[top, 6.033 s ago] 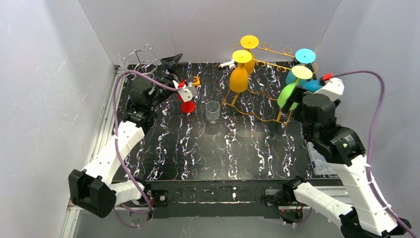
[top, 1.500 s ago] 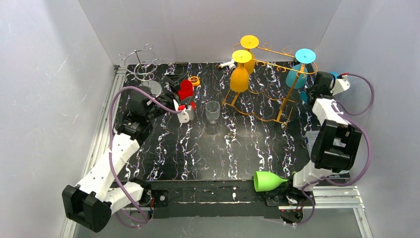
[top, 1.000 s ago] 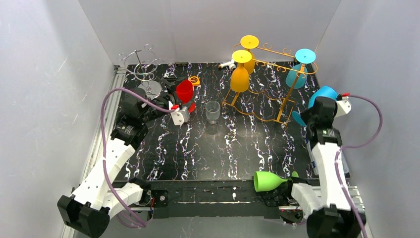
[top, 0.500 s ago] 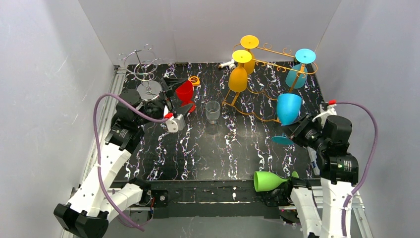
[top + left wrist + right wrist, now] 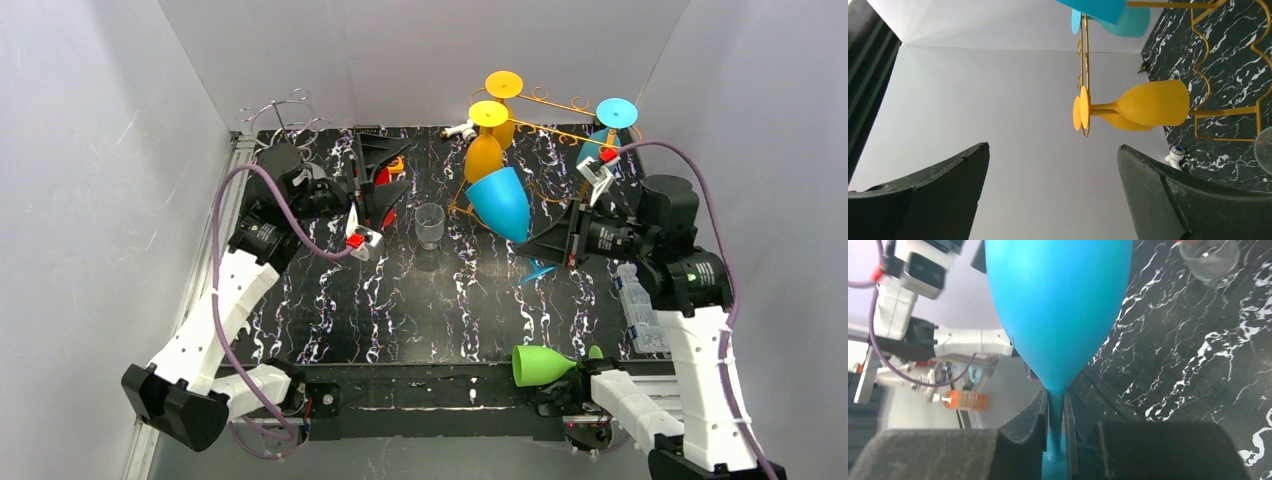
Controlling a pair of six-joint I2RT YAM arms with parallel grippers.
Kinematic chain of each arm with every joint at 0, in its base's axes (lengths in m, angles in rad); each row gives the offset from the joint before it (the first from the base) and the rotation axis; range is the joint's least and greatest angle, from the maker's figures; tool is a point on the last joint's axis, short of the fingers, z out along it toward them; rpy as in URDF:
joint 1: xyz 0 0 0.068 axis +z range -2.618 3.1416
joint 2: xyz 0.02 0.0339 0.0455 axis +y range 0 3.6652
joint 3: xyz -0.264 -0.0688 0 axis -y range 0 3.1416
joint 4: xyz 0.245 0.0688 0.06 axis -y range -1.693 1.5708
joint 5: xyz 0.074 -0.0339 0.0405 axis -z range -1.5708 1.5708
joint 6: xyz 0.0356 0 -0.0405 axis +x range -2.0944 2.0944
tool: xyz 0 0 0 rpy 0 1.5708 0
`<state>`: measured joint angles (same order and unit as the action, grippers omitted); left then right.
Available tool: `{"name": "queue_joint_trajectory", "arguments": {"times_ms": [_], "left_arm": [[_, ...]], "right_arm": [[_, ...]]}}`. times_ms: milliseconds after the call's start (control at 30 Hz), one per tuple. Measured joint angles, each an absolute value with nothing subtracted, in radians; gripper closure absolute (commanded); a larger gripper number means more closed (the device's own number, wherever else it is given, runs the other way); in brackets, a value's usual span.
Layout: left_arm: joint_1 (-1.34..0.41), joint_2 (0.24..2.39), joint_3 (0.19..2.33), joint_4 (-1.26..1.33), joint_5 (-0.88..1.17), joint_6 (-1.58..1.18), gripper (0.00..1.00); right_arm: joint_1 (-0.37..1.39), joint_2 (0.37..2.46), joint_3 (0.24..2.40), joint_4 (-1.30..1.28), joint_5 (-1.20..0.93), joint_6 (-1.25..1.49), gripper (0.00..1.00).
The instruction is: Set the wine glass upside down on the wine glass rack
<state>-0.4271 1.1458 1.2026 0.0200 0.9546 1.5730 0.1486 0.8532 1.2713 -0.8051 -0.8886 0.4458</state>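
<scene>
My right gripper [image 5: 562, 243] is shut on the stem of a blue wine glass [image 5: 498, 200], held tilted above the table with its bowl up and to the left and its foot [image 5: 537, 270] low. In the right wrist view the stem [image 5: 1055, 407] sits pinched between the fingers, with the bowl [image 5: 1058, 305] filling the top. The gold wine glass rack [image 5: 530, 215] stands just behind, carrying two yellow glasses [image 5: 483, 158] and a teal one [image 5: 598, 145] upside down. My left gripper [image 5: 395, 172] is open and empty, facing the rack [image 5: 1085, 65].
A clear cup [image 5: 430, 225] stands mid-table, left of the blue glass. A red glass [image 5: 384, 214] is mostly hidden under the left gripper. A green glass [image 5: 540, 365] lies on the near edge. A silver wire stand [image 5: 285, 112] is at the back left.
The right arm has swung the blue glass from the right side up and left toward the gold rack. The left gripper, still open, has shifted right over the red glass.
</scene>
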Motion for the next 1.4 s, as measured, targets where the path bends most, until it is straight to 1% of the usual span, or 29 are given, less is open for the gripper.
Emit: {"name": "queue_joint_trajectory", "arguments": {"times_ms": [67, 133, 200, 233, 300, 400, 567, 633, 833, 967, 1100, 1167, 1300, 1400], "left_arm": [[-0.427, 1.125, 1.222, 0.007, 0.951, 1.544, 0.01], [-0.427, 1.110, 1.259, -0.019, 0.938, 1.526, 0.01], [-0.422, 1.089, 1.276, -0.042, 0.932, 1.546, 0.01], [-0.416, 1.074, 1.276, -0.062, 0.933, 1.567, 0.01], [-0.397, 1.043, 1.274, -0.102, 0.937, 1.605, 0.01], [-0.349, 0.989, 1.266, -0.169, 0.952, 1.648, 0.01], [-0.250, 0.896, 1.255, -0.298, 0.989, 1.706, 0.01], [-0.208, 0.844, 1.235, -0.391, 1.022, 1.761, 0.01], [-0.194, 0.776, 1.164, -0.526, 1.113, 1.945, 0.01], [-0.192, 0.798, 1.151, -0.561, 1.180, 2.026, 0.02], [-0.192, 0.827, 1.153, -0.649, 1.227, 2.060, 0.12], [-0.192, 0.850, 1.162, -0.735, 1.245, 2.070, 0.21], [-0.192, 0.899, 1.194, -0.861, 1.277, 2.078, 0.51], [-0.192, 0.919, 1.196, -0.909, 1.303, 2.085, 0.73]], "right_arm": [[0.197, 0.880, 1.265, -0.799, -0.894, 0.429, 0.99], [0.397, 0.962, 1.301, -0.799, -0.783, 0.407, 0.99], [0.654, 1.094, 1.383, -0.799, -0.701, 0.372, 0.99], [0.728, 1.156, 1.421, -0.803, -0.674, 0.353, 0.99], [0.814, 1.259, 1.483, -0.832, -0.640, 0.310, 0.99], [0.833, 1.342, 1.565, -0.916, -0.577, 0.249, 0.99], [0.825, 1.358, 1.714, -1.023, -0.545, 0.173, 0.99], [0.825, 1.362, 1.769, -1.049, -0.550, 0.145, 0.99], [0.828, 1.401, 1.814, -1.086, -0.588, 0.093, 0.99], [0.834, 1.421, 1.795, -1.091, -0.628, 0.076, 0.99], [0.842, 1.428, 1.783, -1.081, -0.676, 0.072, 0.99], [0.854, 1.435, 1.783, -1.067, -0.693, 0.070, 0.99], [0.881, 1.471, 1.783, -1.058, -0.723, 0.065, 0.98], [0.894, 1.512, 1.784, -1.053, -0.738, 0.057, 0.94]]}}
